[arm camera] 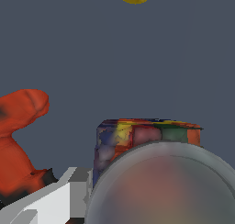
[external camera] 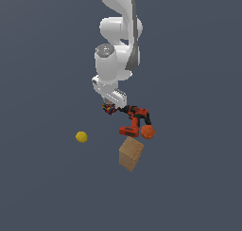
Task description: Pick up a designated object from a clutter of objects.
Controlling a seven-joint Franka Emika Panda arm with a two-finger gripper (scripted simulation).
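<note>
Hovering at the multicoloured cube (external camera: 109,109) mid-frame, the claw (external camera: 111,107) hides its own spread; I cannot tell. Lifting could snag the adjacent drill (external camera: 134,122).

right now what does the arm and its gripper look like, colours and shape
The glossy white jointed robot arm is made of rounded, bulbous segments with dark grey bands at the joints and a grey round cap on one joint. It narrows into a blocky white gripper. No cables or markings show. In the wrist view, a white angular gripper part and a blurred grey dome fill the foreground.
</note>
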